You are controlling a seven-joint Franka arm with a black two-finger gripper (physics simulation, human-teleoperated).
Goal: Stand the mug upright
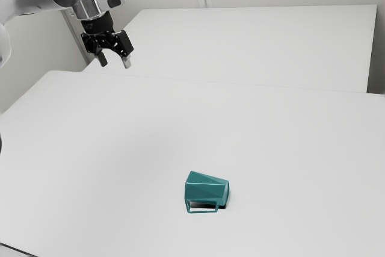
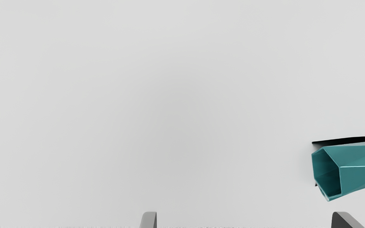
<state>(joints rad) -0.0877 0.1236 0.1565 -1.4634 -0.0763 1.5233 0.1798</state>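
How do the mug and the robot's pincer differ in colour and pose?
The mug is teal; the pincer is mostly black.
The mug lies on its side on the table; the pincer hangs above it, fingers pointing down.
Both are open: the mug at its mouth, the pincer between its parted fingers.

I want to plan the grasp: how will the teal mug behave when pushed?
The mug would probably rock rather than roll freely, as its sides are flat facets and its handle sticks out. It looks stiff, given its straight edges. It may be light for its size, since the open mouth shows a hollow inside.
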